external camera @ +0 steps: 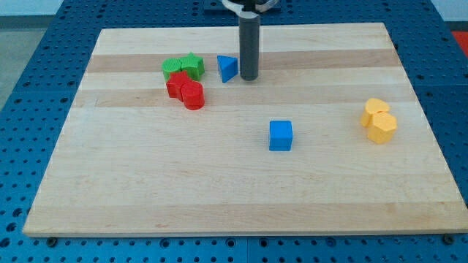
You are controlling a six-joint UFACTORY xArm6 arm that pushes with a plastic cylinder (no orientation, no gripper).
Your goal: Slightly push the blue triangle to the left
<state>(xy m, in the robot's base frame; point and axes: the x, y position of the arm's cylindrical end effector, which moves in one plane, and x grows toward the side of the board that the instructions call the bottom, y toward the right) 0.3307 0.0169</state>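
Note:
The blue triangle (227, 68) lies on the wooden board (241, 183) near the view's top, left of centre. My tip (248, 77) stands just to the triangle's right, touching or almost touching its right edge. The rod rises straight up out of the view's top. Left of the triangle sit a green star (193, 65) and another green block (172, 69), close together.
Two red blocks (177, 85), one a cylinder (193, 96), sit just below the green ones. A blue cube (280, 135) lies near the board's middle. Two yellow blocks (379, 120) sit at the view's right. A blue perforated table surrounds the board.

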